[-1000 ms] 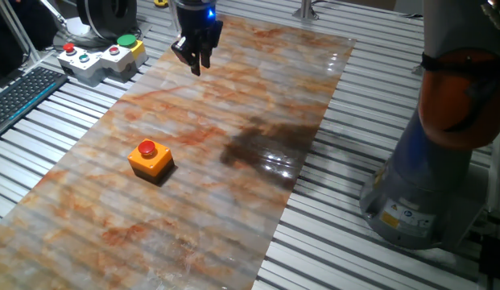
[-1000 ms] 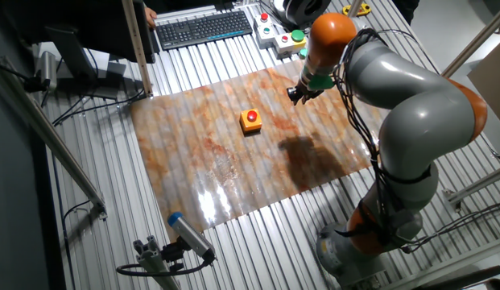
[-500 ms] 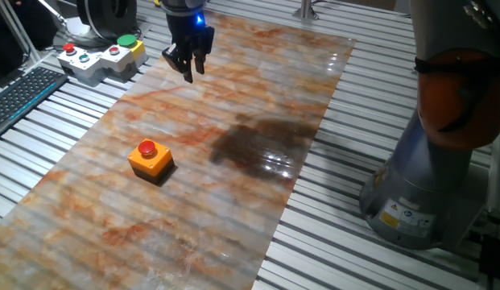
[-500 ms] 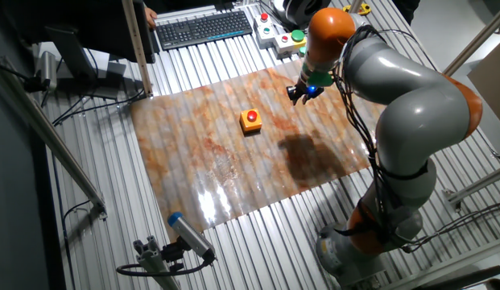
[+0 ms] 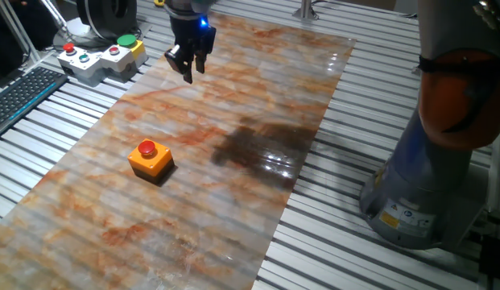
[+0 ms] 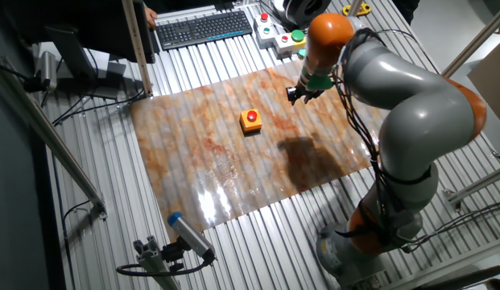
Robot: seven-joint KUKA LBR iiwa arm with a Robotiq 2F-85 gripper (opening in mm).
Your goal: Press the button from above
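Gripper (image 5: 189,68): hangs in the air over the far end of the marbled mat (image 5: 233,185), fingers pointing down. The fingertips are apart, about half open; they're dark, but the gap shows in the close view.

Arm pose: the big grey-and-orange arm (image 6: 394,105) rises from its base (image 6: 354,242) at the near right of the table (image 6: 113,209), bends over at the top and reaches down toward the mat's far side, so the wrist comes in from above. A blue light glows on the wrist just above the fingers.

Button (image 5: 146,148): red cap on its little orange box (image 5: 150,160), sitting flat on the mat, well apart from the gripper, nearer the camera and a bit left in one fixed view. Nothing touching it.

Control box (image 5: 101,55): grey and yellow with red, blue and green buttons, off the mat on the slatted table, near the gripper's side.

One fixed view: close, low look at the button, fingers and a dark shadow on the mat; only the arm's base and lower link show.

Other fixed view: the whole arm from above, gripper (image 6: 302,94) to the right of the button (image 6: 251,117), plus a keyboard (image 6: 205,28) at the far edge.
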